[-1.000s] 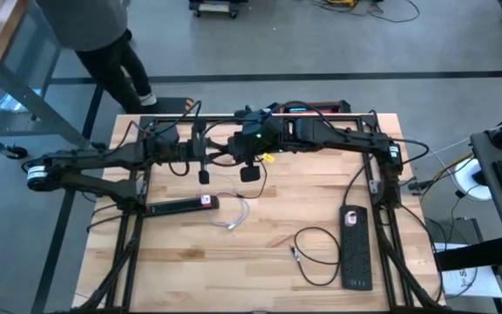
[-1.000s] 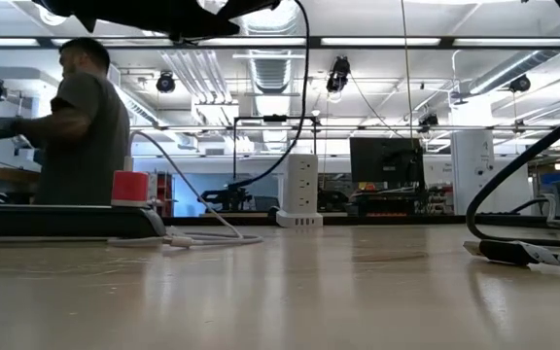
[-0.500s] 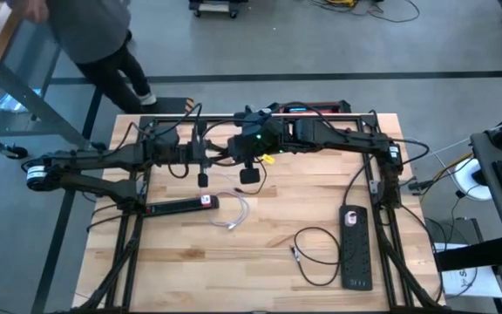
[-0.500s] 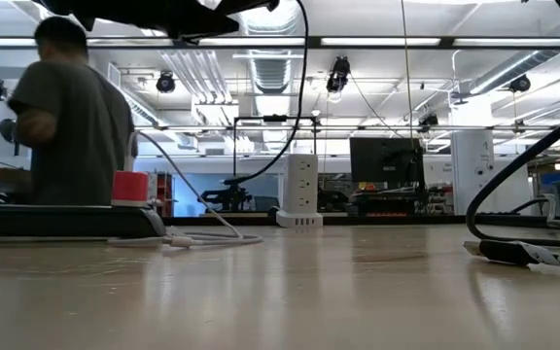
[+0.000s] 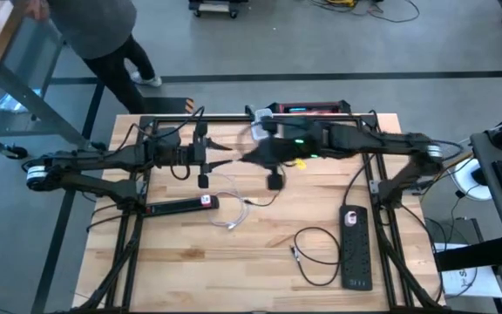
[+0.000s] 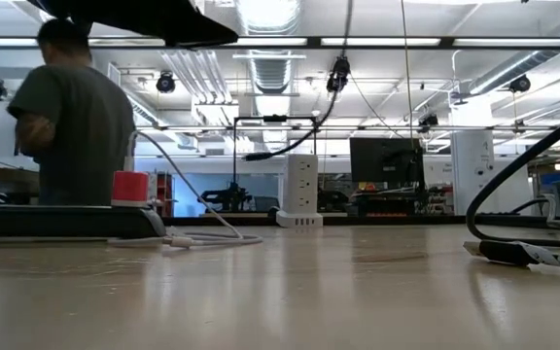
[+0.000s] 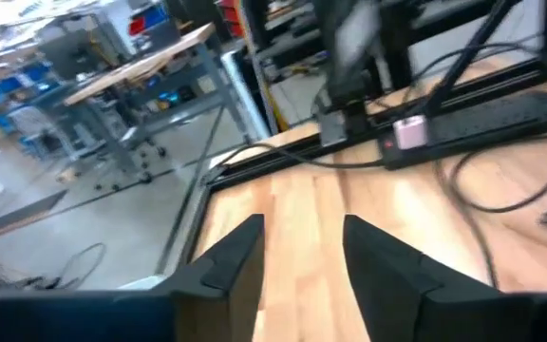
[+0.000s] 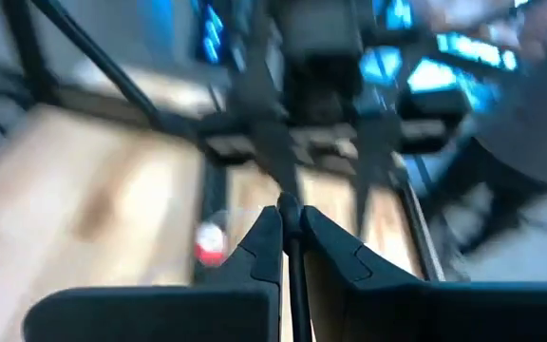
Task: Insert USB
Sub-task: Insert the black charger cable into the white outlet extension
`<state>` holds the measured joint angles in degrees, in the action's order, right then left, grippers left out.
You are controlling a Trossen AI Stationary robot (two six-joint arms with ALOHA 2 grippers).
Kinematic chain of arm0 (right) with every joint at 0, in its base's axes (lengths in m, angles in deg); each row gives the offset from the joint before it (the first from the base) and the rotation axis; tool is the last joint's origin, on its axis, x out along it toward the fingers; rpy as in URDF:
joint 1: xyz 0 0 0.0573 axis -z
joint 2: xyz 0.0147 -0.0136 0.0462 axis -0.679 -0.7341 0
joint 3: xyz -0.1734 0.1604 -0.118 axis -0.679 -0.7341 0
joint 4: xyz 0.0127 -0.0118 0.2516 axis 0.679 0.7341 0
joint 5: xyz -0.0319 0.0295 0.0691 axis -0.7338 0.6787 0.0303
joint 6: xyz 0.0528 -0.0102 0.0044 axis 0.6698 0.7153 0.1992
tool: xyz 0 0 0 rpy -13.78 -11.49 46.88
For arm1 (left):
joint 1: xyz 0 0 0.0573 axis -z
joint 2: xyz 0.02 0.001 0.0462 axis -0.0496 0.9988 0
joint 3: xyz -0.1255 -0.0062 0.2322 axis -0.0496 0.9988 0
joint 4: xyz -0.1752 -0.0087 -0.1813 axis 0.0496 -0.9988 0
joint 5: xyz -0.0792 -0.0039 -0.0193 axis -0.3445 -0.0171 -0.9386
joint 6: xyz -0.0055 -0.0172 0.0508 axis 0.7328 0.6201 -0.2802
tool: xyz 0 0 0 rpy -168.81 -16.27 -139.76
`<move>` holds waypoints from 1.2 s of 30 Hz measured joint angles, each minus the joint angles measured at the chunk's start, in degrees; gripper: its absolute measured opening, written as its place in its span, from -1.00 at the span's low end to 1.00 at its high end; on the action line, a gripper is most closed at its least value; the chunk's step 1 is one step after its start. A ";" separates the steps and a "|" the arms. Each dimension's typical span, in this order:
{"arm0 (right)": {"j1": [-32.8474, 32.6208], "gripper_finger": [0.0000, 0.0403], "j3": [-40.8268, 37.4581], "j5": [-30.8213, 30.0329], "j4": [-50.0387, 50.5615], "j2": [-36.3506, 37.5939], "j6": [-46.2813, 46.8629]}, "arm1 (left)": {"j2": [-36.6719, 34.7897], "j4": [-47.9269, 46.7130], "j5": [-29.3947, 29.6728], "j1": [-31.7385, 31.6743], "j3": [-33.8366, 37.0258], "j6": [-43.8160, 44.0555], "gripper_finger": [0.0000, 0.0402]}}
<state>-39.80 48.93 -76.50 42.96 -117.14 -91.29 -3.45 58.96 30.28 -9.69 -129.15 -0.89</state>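
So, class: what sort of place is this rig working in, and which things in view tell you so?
Most likely a robotics lab or workshop: a wooden table framed by two dark arms, power strips and loose cables on it, and exposed ceiling ducts, strip lights and workbenches beyond.

Both arms reach inward over the back half of the bench, held high. The left gripper (image 5: 203,180) points sideways to the right near the middle — its fingers (image 7: 238,255) stand apart with nothing between them. The right gripper (image 5: 274,183) hangs just beside it, fingers (image 8: 264,242) pressed nearly together on a thin dark cable.
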 joint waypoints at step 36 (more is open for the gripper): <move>2.08 -0.97 -49.49 1.14 -30.75 24.53 16.94 | 36.07 -9.23 6.31 -14.58 -24.83 15.20 0.29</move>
<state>-37.72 -0.57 -75.36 12.21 -92.61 -74.34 32.63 49.72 36.59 -24.27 -153.99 14.31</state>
